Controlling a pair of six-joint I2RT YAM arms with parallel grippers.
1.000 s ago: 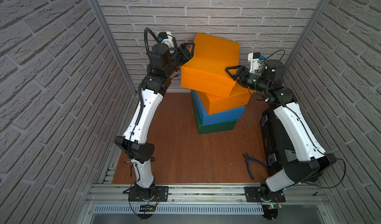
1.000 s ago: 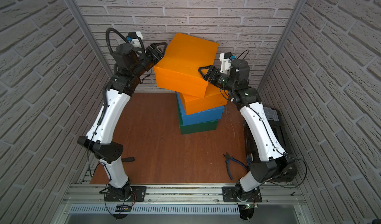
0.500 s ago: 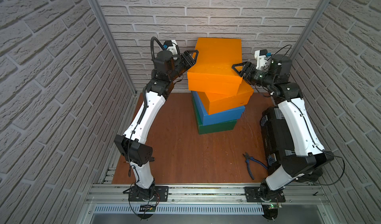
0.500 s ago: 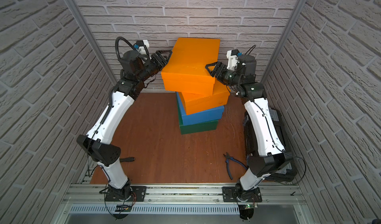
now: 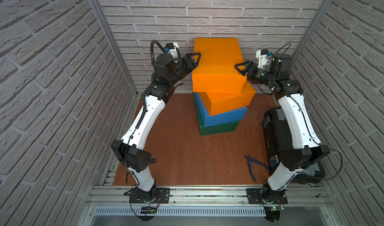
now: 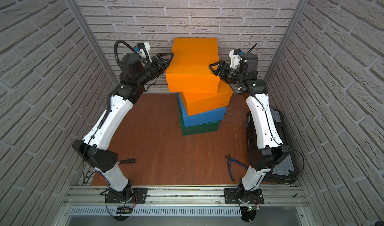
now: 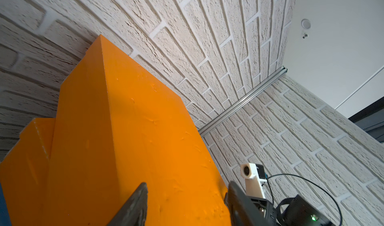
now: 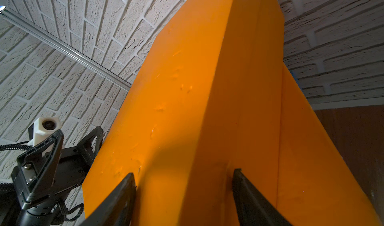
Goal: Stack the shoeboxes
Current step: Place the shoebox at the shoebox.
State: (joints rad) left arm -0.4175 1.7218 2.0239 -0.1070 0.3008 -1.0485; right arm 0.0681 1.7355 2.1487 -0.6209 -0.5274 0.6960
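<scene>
In a top view, well off to the left front of the top orange shoebox (image 6: 193,58), on the table (image 6: 158,152): a black-handled screwdriver (image 6: 126,161), partly hidden behind the left arm's elbow.

At the left side of that shoebox, in both top views: left hand (image 5: 195,58), fingers set wide apart and clamped over the lid's edge, upper finger lying on the lid. From the left wrist view, the same grip: left hand (image 7: 187,183) straddling the box's upper edge, orange card filling the gap between the two fingers.

Directly beneath the top orange shoebox: lower orange shoebox (image 5: 230,102), turned askew, its right front corner jutting out. Under that, blue shoebox (image 5: 224,117); lowest, dark green shoebox (image 5: 218,128), standing on the table close to the back brick wall. Top orange shoebox itself squared to the wall, set left of the boxes below. Cannot tell whether resting with full weight or partly borne by the hands.

At its right side: right hand (image 5: 242,69), fingers likewise wide, pinching the lid's edge. From the right wrist view: right hand (image 8: 184,172), one finger on the lid, one on the side wall.

To the right front, on the table: blue-handled pliers (image 5: 252,166). Further right, under the right arm: black tool case (image 5: 272,131).
</scene>
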